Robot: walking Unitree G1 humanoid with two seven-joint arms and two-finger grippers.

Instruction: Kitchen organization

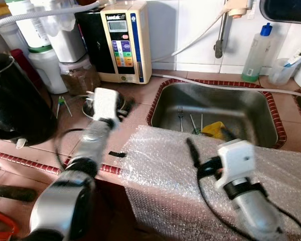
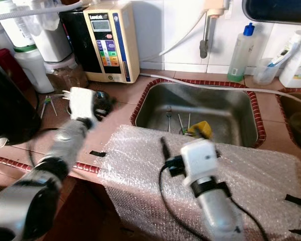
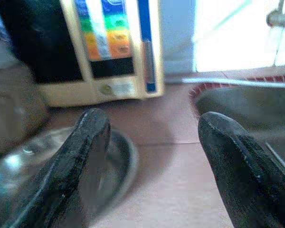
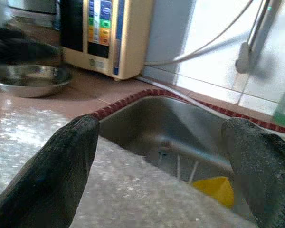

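Left end effector (image 3: pixel 149 156) is hovering low over the worktop (image 1: pixel 140 108), fingers apart, right beside the steel bowl (image 1: pixel 90 107) near the back edge by the water machine (image 1: pixel 125 40); probably lining up to grab the bowl's rim. Right end effector (image 4: pixel 161 156) is hanging over the bubble wrap (image 1: pixel 165 165) along the front edge, fingers apart and holding nothing, pointing at the sink (image 1: pixel 215 108). A fork, two sticks and a yellow item (image 1: pixel 213 129) are lying in the sink, likely waiting to be sorted.
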